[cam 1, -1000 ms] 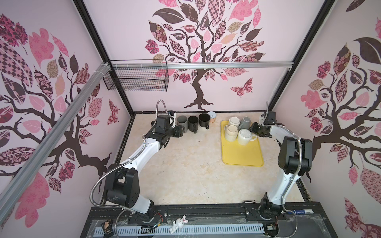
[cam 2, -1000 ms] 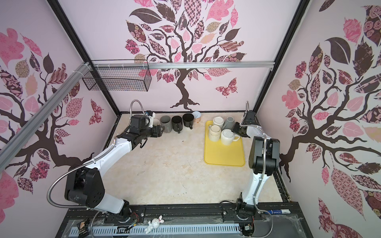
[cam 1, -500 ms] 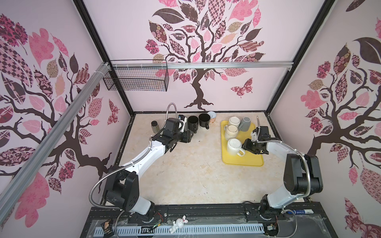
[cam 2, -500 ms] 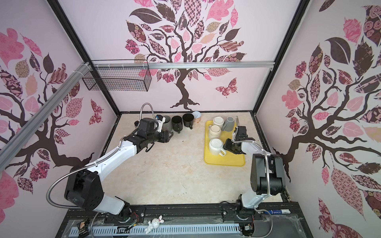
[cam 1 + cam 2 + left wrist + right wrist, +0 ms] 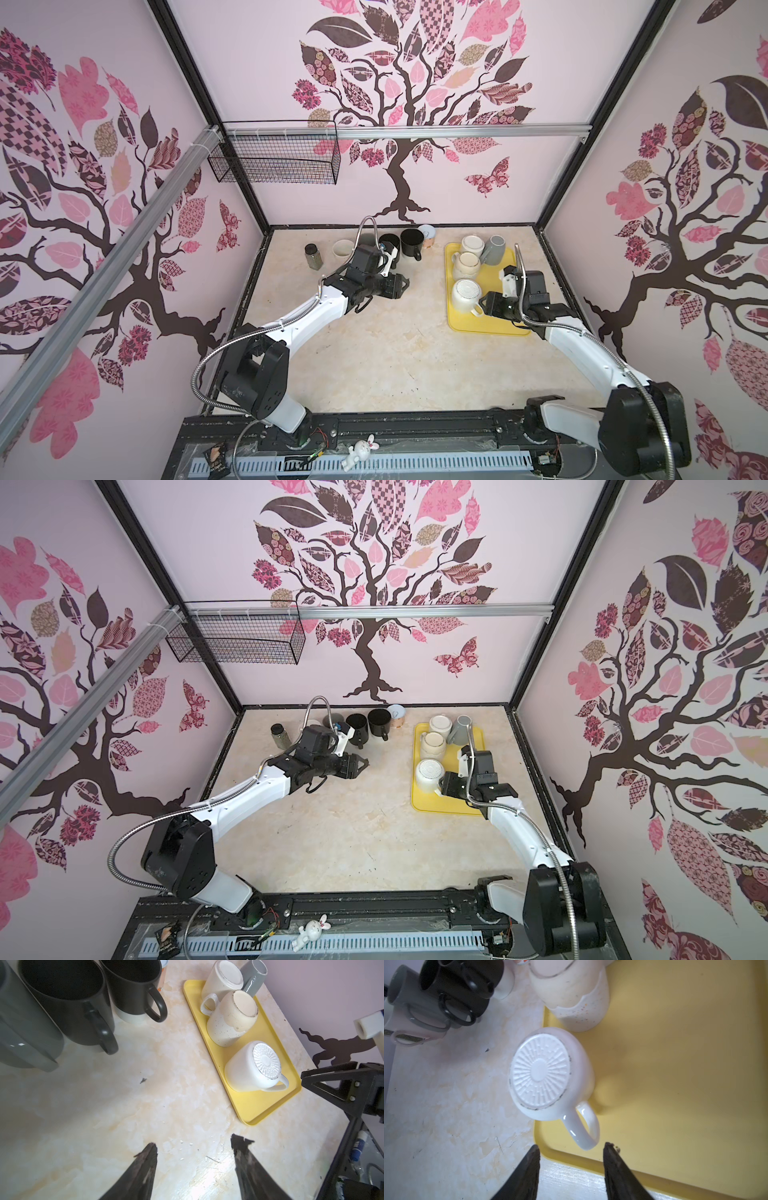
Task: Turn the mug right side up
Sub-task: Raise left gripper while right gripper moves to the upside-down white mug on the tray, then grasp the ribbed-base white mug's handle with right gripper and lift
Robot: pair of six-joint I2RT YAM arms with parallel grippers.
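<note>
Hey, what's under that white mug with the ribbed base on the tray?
The white mug stands mouth-down on the yellow tray, near its edge, so the tray is under it. Whether anything sits inside it cannot be seen; its own body covers that.

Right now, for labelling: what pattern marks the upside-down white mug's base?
The white mug shows raised sunburst ribs; best in right wrist view.

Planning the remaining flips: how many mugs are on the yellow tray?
4: white mug nearest the front, speckled mug in the middle, cream mug and grey mug at the back.
</note>
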